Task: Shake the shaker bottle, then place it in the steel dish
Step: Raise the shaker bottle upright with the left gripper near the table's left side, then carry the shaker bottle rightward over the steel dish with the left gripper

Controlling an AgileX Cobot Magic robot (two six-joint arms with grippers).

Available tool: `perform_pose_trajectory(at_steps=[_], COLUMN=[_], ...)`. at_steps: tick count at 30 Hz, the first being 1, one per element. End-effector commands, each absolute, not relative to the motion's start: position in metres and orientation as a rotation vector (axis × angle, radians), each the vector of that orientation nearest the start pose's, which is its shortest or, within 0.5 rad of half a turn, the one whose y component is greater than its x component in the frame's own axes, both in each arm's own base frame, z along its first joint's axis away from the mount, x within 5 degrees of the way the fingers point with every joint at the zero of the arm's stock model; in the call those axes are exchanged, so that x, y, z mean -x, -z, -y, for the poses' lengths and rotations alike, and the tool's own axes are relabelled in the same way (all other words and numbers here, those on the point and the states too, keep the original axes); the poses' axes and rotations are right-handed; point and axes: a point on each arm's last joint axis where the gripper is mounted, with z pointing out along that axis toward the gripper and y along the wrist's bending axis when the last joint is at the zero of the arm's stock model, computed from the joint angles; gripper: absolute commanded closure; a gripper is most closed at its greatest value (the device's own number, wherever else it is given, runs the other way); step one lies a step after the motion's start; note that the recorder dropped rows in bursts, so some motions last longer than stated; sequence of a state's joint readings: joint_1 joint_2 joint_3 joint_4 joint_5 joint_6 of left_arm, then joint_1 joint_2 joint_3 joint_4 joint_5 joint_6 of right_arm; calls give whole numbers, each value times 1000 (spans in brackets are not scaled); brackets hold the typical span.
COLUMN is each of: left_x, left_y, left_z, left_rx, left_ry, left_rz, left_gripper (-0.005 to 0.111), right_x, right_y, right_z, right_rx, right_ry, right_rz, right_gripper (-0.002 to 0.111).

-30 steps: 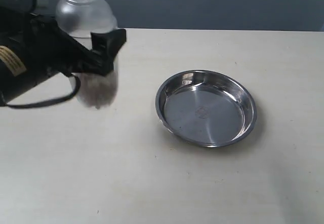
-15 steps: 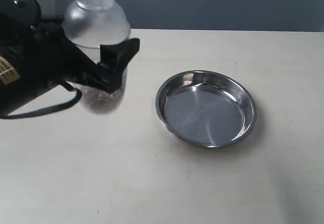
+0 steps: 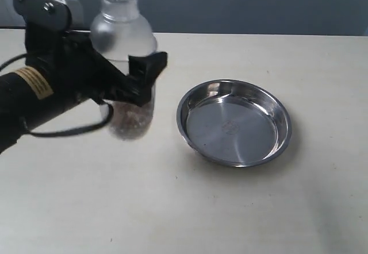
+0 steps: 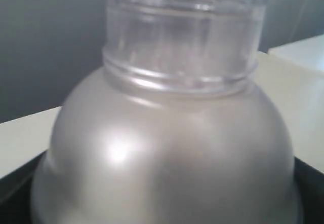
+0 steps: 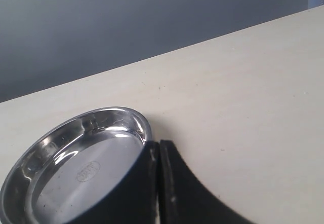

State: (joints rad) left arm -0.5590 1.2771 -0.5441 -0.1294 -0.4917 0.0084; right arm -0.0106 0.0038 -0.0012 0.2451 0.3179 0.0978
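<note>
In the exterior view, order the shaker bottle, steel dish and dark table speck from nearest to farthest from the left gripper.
From the left gripper:
1. shaker bottle: in its grip, left.
2. steel dish: centre-right.
3. dark speck: beyond the dish's far rim.

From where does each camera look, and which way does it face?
Exterior: raised beside the table, looking down; shows the left arm, left pincer clamping the bottle.
Left wrist: close against the bottle's dome; dark pincer edges show.
Right wrist: low over the table, facing the dish; shut right pincer in front.
Exterior and right wrist share the dish.
</note>
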Motion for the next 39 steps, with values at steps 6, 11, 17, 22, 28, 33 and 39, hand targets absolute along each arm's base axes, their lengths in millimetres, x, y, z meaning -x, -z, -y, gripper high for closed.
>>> perform_pose_trajectory(at_steps=[6, 11, 17, 22, 28, 33, 39], left_x=[-240, -220, -257, -302, -330, -343, -350], left_y=[-257, -304, -240, -203, -180, -170, -150], left_z=[127, 135, 177, 216, 237, 251, 260], left_rx=[-350, -308, -363, -388, -421, -492, -565], left_ry=[235, 451, 672, 790, 795, 803, 798], left_rz=[-1709, -1351, -1377, -1426, -1469, -1458, -1533], left_gripper=[107, 107, 107, 107, 107, 107, 107], right_x=[-54, -54, -54, -54, -54, -54, -54], right_y=[-186, -186, -186, -186, -186, -186, -186], right_z=[-6, -6, -6, -6, -6, -6, -6], right_rx=[-247, -247, -247, -247, -247, -247, -247], right_ry=[-292, -292, -292, -292, -292, -292, -292], right_rz=[-1775, -1775, -1775, -1775, -1775, -1775, -1775], right_gripper=[109, 109, 109, 109, 109, 109, 109])
